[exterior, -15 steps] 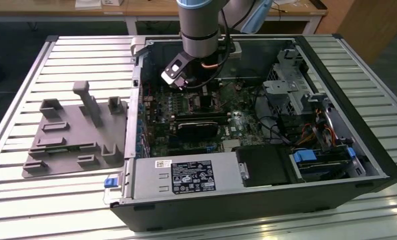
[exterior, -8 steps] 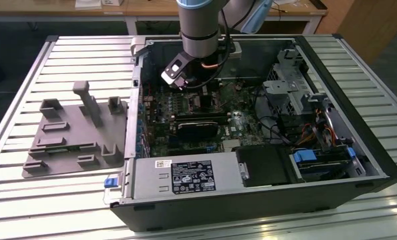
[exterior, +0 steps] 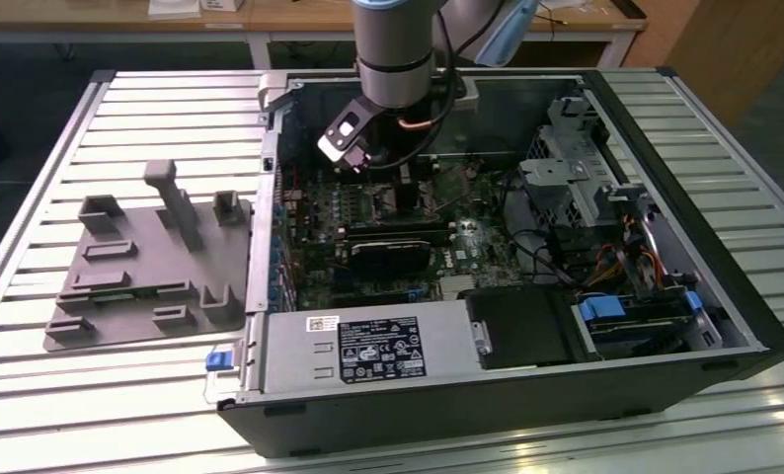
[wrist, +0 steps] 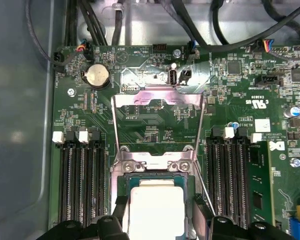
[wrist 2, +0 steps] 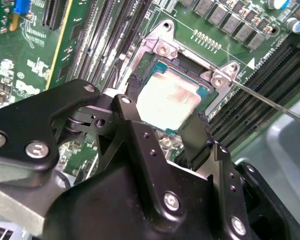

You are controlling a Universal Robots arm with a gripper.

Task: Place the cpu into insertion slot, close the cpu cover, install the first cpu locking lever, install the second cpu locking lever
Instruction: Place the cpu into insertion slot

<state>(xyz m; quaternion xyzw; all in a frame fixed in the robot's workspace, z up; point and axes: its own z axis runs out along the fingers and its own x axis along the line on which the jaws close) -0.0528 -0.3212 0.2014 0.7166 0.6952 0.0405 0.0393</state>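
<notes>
The cpu [wrist 2: 167,100] has a silver-grey top and lies flat in the insertion slot [wrist 2: 185,57], a dark square socket on the green motherboard. My gripper [wrist 2: 166,102] straddles it, with a black fingertip beside each of two opposite edges of the chip. In the first wrist view the cpu [wrist: 156,202] sits between the fingertips of the gripper [wrist: 160,212]. The cpu cover [wrist: 157,95] is a silver frame, swung fully open away from the socket on its hinge. A thin wire locking lever [wrist 2: 270,102] sticks out beside the socket. In the exterior view the gripper [exterior: 395,193] reaches down into the open computer case [exterior: 498,395].
Long black memory slots [wrist: 82,185] flank the socket on both sides. Black cables [wrist: 200,25] run along the case wall. In the exterior view a grey fixture tray [exterior: 142,267] lies on the slatted table at the left, and a drive cage [exterior: 577,178] stands at the right.
</notes>
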